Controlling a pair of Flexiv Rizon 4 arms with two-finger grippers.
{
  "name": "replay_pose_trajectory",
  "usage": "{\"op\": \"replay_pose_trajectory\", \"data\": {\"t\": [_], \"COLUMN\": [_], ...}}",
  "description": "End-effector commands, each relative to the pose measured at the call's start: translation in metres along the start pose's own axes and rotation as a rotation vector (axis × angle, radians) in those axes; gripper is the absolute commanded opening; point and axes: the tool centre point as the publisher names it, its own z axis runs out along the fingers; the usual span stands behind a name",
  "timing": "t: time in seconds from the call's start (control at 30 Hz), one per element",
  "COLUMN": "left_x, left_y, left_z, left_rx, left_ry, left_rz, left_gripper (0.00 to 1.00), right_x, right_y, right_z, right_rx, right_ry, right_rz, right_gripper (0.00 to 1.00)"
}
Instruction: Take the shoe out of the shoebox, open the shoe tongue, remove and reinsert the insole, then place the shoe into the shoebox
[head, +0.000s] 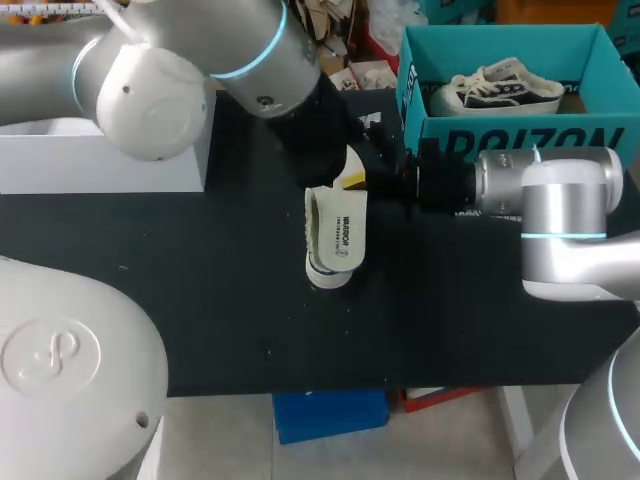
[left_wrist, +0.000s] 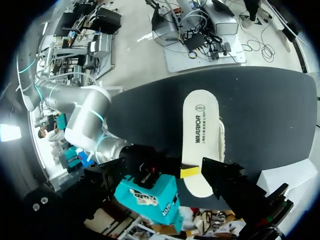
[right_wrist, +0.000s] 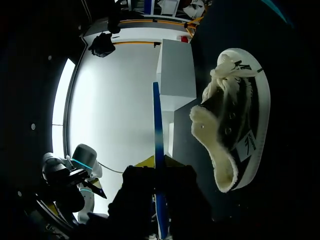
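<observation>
Insole (head: 338, 230) out of the shoe and held off the surface (head: 200, 300), printed face up. Its long axis runs from the end nearest the shoebox (head: 500, 132) toward the front edge. Right gripper (right_wrist: 158, 167) comes in side-on at that near end. From its own wrist the insole shows edge-on as a thin blue strip between the yellow tips, so its jaws read as clamped on the insole. Left gripper (head: 330, 160) hangs over the same end; jaws apart. Shoe (right_wrist: 240, 120) sits on the surface under and just beside the insole, fleece-lined mouth turned toward it. It appears to lie along the same axis, though dark upper on dark surface makes this hard to confirm. Judgement: reinsertion depends on tipping the free far end down into that mouth. Shoebox holds a second shoe (head: 495, 88). White box (head: 100, 160) stands well apart on the left.
</observation>
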Motion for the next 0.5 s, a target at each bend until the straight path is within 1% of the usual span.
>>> {"op": "replay_pose_trajectory", "data": {"t": [0.03,0.13,0.23,0.33,0.4,0.47,0.5], "left_x": [-0.003,-0.002,-0.002,-0.001,-0.001,0.002,0.004], "left_y": [0.001,-0.002,-0.004,-0.006,-0.007,-0.009,-0.009], "left_z": [-0.009,-0.011,-0.012,-0.012,-0.008,-0.003,0.000], "left_rx": [0.045,0.053,0.044,0.005,-0.010,-0.028,-0.014], "left_ry": [0.843,0.832,0.807,0.723,0.592,0.518,0.473], "left_rz": [0.033,0.033,0.025,0.008,-0.008,-0.026,-0.041], "left_gripper": [1.00,1.00,1.00,1.00,1.00,1.00,1.00], "right_x": [0.000,0.000,0.000,0.000,0.000,0.000,0.000], "right_y": [0.000,0.000,0.000,0.000,0.000,0.000,0.000], "right_z": [0.001,0.001,0.001,0.001,0.001,0.001,0.001], "right_rx": [-0.001,-0.001,-0.001,-0.001,-0.001,-0.001,-0.001], "right_ry": [-0.001,-0.001,-0.001,-0.001,-0.001,-0.001,-0.001], "right_rz": [0.000,0.000,0.000,0.000,0.000,0.000,0.000], "right_gripper": [0.00,0.00,0.00,0.00,0.00,0.00,0.00]}}
